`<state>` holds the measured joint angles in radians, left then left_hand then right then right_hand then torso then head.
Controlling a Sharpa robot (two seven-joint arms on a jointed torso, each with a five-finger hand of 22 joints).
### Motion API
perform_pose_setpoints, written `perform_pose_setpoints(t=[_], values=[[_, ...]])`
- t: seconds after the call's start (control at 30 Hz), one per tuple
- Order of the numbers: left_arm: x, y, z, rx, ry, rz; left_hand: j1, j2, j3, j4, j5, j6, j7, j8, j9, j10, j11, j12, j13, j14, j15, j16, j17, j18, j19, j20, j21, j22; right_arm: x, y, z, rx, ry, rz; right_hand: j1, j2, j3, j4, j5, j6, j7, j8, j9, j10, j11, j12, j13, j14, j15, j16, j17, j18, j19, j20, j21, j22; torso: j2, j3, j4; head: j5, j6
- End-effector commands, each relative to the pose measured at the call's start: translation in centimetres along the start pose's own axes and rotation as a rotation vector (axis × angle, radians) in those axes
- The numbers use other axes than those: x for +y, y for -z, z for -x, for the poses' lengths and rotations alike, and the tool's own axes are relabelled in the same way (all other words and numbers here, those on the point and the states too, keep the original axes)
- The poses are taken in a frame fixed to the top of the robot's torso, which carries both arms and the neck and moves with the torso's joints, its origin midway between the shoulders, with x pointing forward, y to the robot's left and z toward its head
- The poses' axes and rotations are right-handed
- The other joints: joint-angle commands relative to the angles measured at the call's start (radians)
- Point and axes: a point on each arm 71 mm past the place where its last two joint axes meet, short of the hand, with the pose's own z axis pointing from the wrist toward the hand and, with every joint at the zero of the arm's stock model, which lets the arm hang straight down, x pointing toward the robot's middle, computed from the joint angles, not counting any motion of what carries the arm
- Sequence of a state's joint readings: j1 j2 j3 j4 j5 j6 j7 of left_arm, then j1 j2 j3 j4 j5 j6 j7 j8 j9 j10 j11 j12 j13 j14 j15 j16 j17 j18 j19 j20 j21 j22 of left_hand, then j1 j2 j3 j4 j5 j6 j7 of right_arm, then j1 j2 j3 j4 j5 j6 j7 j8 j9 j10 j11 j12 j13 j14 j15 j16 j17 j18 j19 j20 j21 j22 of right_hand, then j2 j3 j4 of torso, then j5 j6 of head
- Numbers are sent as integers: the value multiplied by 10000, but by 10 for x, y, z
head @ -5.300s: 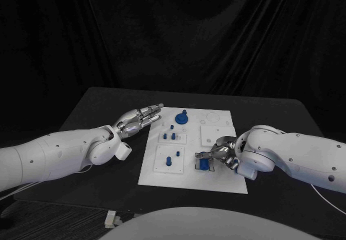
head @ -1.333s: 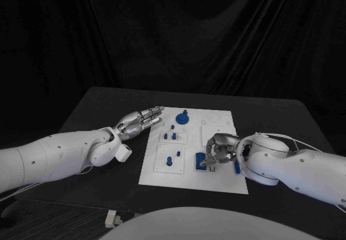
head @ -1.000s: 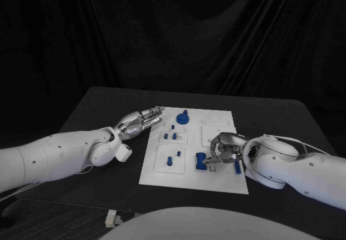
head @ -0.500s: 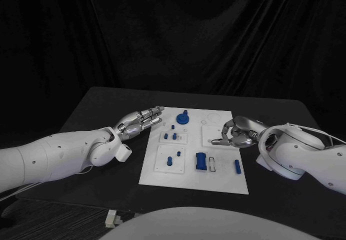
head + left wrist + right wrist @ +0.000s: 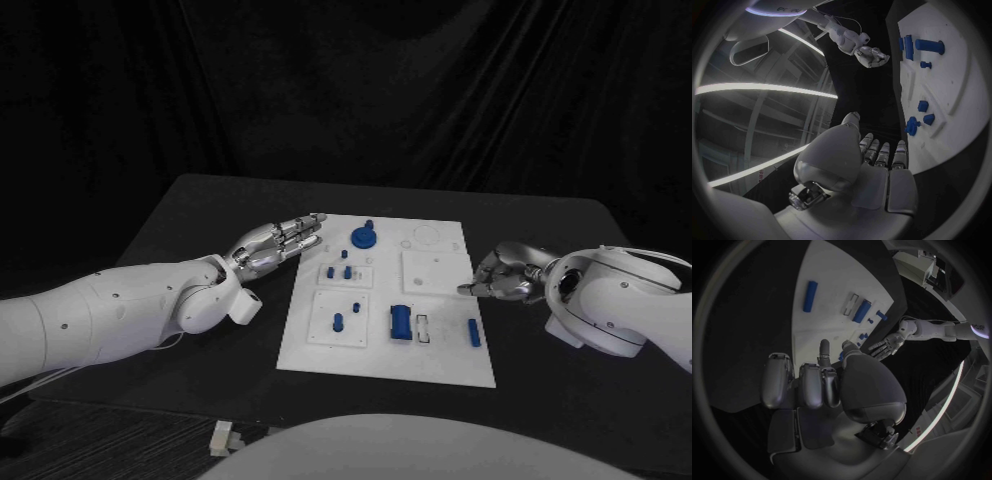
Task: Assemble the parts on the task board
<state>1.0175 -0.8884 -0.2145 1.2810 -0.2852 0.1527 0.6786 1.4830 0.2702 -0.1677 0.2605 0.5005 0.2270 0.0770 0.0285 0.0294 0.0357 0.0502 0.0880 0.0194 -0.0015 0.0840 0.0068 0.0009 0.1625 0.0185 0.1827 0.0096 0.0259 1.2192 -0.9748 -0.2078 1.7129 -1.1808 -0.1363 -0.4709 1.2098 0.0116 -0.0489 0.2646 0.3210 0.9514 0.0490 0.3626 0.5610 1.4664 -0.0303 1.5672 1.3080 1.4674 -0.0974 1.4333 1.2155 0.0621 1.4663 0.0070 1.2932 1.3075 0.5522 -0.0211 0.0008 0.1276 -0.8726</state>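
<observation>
Both robot hands [image 5: 281, 241] [image 5: 503, 274] beside board [image 5: 433, 365]

Left robot hand [image 5: 280, 242] outstretched; right robot hand [image 5: 508, 275] curled, empty.

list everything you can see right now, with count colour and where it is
table: 1, black, under everything
task board: 1, white, middle of the table
round part: 1, blue, far end of the board
small pegs: a few, blue, left column of the board, exact count unclear
block part: 1, blue, near half, beside a pale slot
slim bar part: 1, blue, near right edge of the board
left hand: 1, silver, fingers apart, holding nothing, at the board's left edge
right hand: 1, silver, fingers curled, nothing seen in it, just off the board's right edge
</observation>
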Motion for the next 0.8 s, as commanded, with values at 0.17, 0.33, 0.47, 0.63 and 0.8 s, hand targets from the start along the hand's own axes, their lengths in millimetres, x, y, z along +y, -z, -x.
perform_pose_setpoints(t=[0.17, 0.33, 0.47, 0.63, 0.8], values=[[-1, -1, -2, 26, 98, -207, 31, 58, 50, -5, 67, 13, 40, 48, 17, 26, 50, 62, 12, 19, 84, -66, -7, 91, 1, 94, 40, 13, -11, -1, -5, 1150, 3237, -1347, -132, 118, -165, -197, -776, 1082, -19, -1050, -1305, 1044, 37, 35, 2628, 544, 63, 151, 376, -9, 315, 119, 103, 1830, 1, -1, 0, -205, 0], [-1, -2, -2, 42, 107, -213, 31, 58, 50, -5, 67, 13, 40, 48, 17, 26, 50, 62, 12, 19, 84, -66, -7, 91, 1, 94, 40, 13, -10, -3, -5, 1227, 3810, -1447, -466, 220, -318, -112, -1039, 2000, -273, -851, -1249, 1044, -183, 35, 2628, 549, -113, 203, 451, -29, 345, -33, 208, 1857, 3, -5, -4, -308, 0], [-1, -2, -2, 54, 117, -220, 33, 55, 54, -8, 70, 10, 39, 48, 16, 28, 49, 64, 12, 21, 87, -65, -6, 90, 1, 97, 41, 12, -8, -7, -10, 1371, 3908, -1437, -475, 217, -331, -127, -1026, 1966, -270, -895, -1259, 1044, -190, 35, 2628, 538, -124, 181, 394, -22, 335, -48, 175, 1847, 5, -5, 3, -334, 0], [-1, -2, -2, 57, 121, -225, 35, 54, 57, -11, 76, -1, 38, 46, 15, 29, 51, 64, 12, 21, 89, -65, -6, 89, 1, 98, 40, 11, -4, -10, -16, 1418, 3876, -1349, -451, 214, -338, -198, -878, 1873, -249, -1011, -1286, 1044, -184, 35, 2628, 521, -126, 152, 319, -17, 322, -66, 142, 1836, 18, 0, 13, -359, 0], [-1, -2, -2, 68, 129, -221, 35, 54, 57, -11, 76, -1, 38, 46, 15, 29, 51, 64, 12, 21, 89, -65, -6, 89, 1, 98, 40, 11, -2, -13, -21, 1376, 3762, -1274, -436, 219, -334, -222, -838, 1853, -242, -1037, -1289, 1044, -179, 35, 2628, 510, -125, 128, 260, -11, 312, -67, 109, 1825, 10, -6, 12, -349, 0]])
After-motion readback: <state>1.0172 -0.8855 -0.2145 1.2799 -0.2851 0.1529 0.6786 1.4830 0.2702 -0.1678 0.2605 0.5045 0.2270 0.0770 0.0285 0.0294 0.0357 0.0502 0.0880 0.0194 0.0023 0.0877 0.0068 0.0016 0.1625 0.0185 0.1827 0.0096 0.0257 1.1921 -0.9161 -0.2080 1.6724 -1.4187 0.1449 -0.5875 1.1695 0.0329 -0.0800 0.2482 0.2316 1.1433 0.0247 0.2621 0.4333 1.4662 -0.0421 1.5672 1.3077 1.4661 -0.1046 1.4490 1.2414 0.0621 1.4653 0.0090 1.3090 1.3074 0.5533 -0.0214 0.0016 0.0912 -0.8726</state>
